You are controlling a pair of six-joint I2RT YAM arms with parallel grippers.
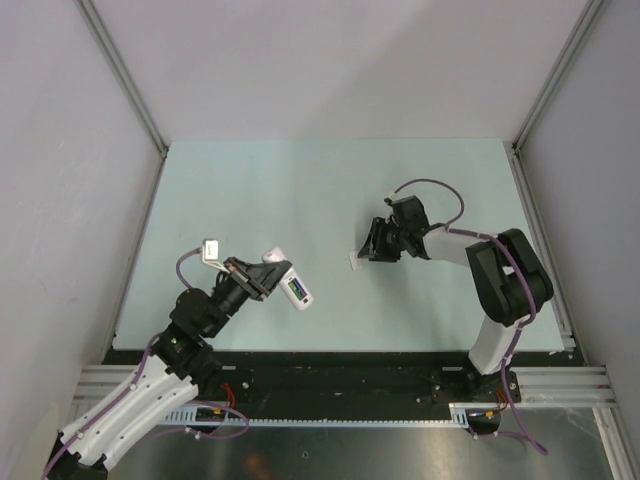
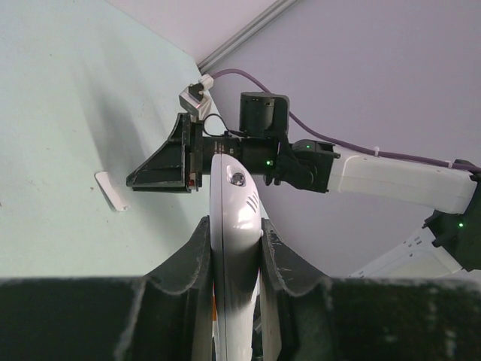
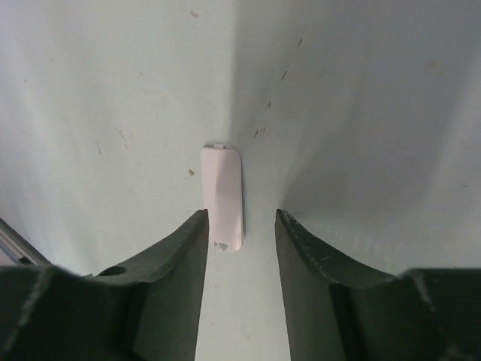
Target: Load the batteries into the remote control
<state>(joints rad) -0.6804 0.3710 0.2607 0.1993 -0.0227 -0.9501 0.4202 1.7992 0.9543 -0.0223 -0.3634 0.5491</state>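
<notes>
My left gripper (image 1: 270,277) is shut on the white remote control (image 1: 292,284) and holds it above the table's left half. In the left wrist view the remote (image 2: 234,192) stands edge-on between the fingers (image 2: 201,252). A small blue-green patch shows on its upper face in the top view; I cannot tell whether it is the display or the batteries. No loose batteries are in view. My right gripper (image 1: 368,248) is open, low over a small white battery cover (image 3: 222,194) lying flat on the table. The cover lies closer to the left finger.
The pale green table mat (image 1: 330,190) is bounded by grey walls at the left, the right and the back. The cover also shows in the top view (image 1: 354,263) and the left wrist view (image 2: 111,191). The right arm (image 2: 391,180) reaches in from the right.
</notes>
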